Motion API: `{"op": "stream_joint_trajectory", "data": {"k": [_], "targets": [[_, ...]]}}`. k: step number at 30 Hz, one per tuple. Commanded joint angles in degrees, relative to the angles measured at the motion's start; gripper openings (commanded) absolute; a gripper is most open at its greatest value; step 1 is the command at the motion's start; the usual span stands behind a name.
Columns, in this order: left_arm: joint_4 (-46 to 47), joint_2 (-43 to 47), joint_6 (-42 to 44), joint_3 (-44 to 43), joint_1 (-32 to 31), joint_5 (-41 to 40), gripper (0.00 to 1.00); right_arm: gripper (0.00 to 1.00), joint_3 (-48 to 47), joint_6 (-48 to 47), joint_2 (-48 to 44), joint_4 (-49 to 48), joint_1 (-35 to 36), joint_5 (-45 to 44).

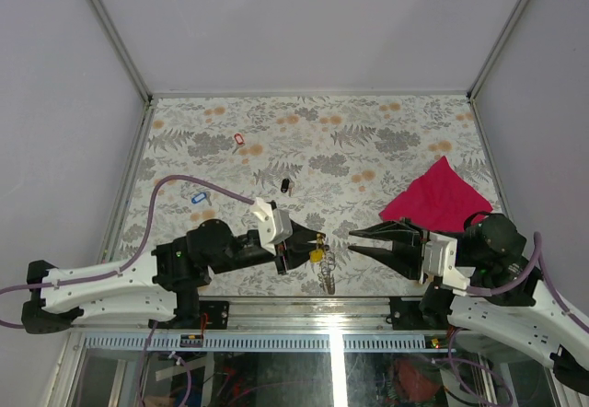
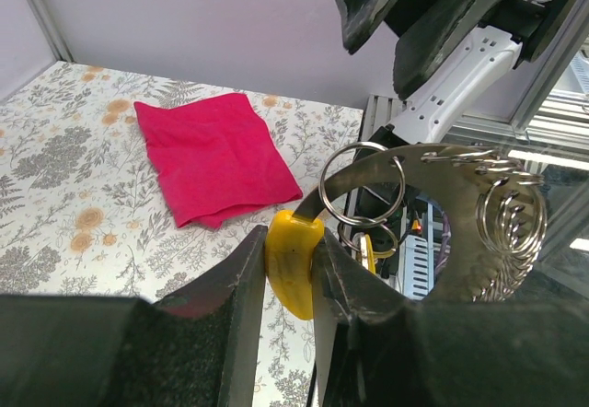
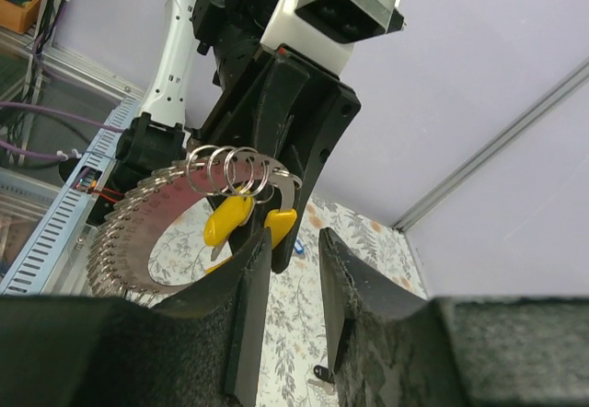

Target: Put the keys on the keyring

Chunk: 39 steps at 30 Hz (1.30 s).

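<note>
The left gripper [image 2: 290, 241] is pinched on the yellow piece [image 2: 293, 273] of the keyring [image 2: 433, 160], holding it up off the tabletop [image 1: 368, 140]. The ring's metal arc and its cluster of small loops hang just past the fingertips. The right gripper [image 3: 293, 239] faces it head-on from close by, its fingers slightly parted with nothing between them.

From the right wrist view, a second yellow tag [image 3: 227, 220] dangles from the loops right beside the pinched piece. It may be a key already threaded, but I cannot tell for sure.

The rest of the task looks undone. A black key [image 1: 284, 185] lies on the tabletop a little beyond the left gripper's tip. A blue key [image 1: 197, 199] lies off to the outer side of the left arm, and a red key [image 1: 238, 138] sits farther back and nearer the middle. All three are well clear of the ring. The magenta cloth [image 1: 433, 197] lies just beyond the right gripper.

By my reading, the ring is presented and steadied, and at least three keys remain to be picked up and worked on.
</note>
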State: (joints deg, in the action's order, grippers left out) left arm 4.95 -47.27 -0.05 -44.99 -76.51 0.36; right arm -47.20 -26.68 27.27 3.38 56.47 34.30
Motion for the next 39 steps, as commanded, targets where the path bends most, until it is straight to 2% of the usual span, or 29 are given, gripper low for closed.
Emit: {"op": "stream_joint_trajectory", "data": {"k": [1,26,33,39], "targets": [[5.29,1.39,-0.48,0.6,-0.07,-2.14,0.0,0.33,-0.22,-0.39,1.35,-5.48,0.02,2.08],[-2.55,8.29,0.37,1.55,-0.09,-8.24,0.0,0.3,1.38,0.42,10.16,-15.6,0.37,0.23],[-4.04,9.54,0.28,2.06,-0.15,-8.58,0.0,0.29,4.44,-0.23,11.36,-17.4,2.91,-3.67],[-3.82,9.59,0.49,2.66,0.44,-8.42,0.0,0.29,7.57,-1.41,11.29,-17.72,7.91,-10.39]]}}
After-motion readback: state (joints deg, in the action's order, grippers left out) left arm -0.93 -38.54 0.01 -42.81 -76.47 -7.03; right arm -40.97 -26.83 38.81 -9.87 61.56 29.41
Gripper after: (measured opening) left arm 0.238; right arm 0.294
